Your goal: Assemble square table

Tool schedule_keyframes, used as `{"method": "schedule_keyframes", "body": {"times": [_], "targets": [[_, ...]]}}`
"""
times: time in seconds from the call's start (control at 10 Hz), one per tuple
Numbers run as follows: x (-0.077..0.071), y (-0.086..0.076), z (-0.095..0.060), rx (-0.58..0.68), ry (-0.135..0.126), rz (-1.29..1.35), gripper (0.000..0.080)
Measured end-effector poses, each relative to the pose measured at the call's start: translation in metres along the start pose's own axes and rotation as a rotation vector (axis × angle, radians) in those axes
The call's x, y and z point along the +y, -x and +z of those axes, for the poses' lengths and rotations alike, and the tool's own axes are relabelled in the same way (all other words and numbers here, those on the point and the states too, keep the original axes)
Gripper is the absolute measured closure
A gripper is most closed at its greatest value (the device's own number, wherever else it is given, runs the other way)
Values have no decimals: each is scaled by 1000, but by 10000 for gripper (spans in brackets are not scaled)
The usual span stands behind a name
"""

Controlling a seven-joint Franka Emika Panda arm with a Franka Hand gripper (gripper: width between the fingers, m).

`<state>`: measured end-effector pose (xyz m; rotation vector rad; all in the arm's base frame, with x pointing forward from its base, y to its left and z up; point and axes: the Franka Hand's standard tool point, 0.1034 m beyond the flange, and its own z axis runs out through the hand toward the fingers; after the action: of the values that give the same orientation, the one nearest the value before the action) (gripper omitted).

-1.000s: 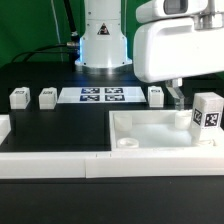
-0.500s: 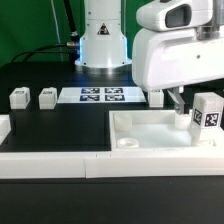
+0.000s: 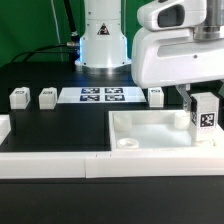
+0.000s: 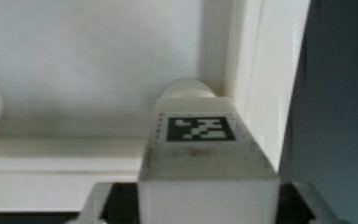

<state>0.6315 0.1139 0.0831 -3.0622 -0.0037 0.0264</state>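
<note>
Item: square table, unassembled, one Panda arm in attendance. Main part: the square panel [image 3: 150,128], white plastic with a raised rim, lying flat on the black surface [image 3: 60,125] toward the exterior view's right; a round corner socket [image 3: 127,143] shows at its near corner. Leg peg [image 3: 207,112], the piece in hand: a small white block with a black-and-white tag on its face, standing upright with its long axis vertical, at the panel's near corner on the exterior view's right, tight against the rim. Whether it is seated in a socket cannot be told. Pincer [image 4: 201,205]: directly above this peg, pointing straight down, with one dark finger [image 3: 187,100] just beside the peg. In the wrist view the peg fills the middle between the two jaws, so they flank its sides. They are pressed onto it. Judgement: any coming move turns on this vertical alignment, peg axis in line with the pincer. Remaining leg pegs, three: two [image 3: 18,97] [image 3: 46,97] close together at the exterior view's left, one [image 3: 156,95] behind the panel. Also present: the marker board [image 3: 103,96] and the long white bars [image 3: 50,160].
</note>
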Motion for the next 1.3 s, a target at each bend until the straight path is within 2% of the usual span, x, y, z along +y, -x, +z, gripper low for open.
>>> {"method": "schedule_keyframes", "body": {"times": [0.2,0.7,0.9,1.0,1.1,1.2,1.3], "targets": [[0,0,0,0,0,171,510],[-1,0,1,43,7,817,509],[0,0,2,37,-10,1166,509],[0,0,2,39,-10,1242,509],[-1,1,3,44,-19,1362,509],[-5,5,3,95,-89,1680,509],[-6,6,3,114,-101,1711,509]]}}
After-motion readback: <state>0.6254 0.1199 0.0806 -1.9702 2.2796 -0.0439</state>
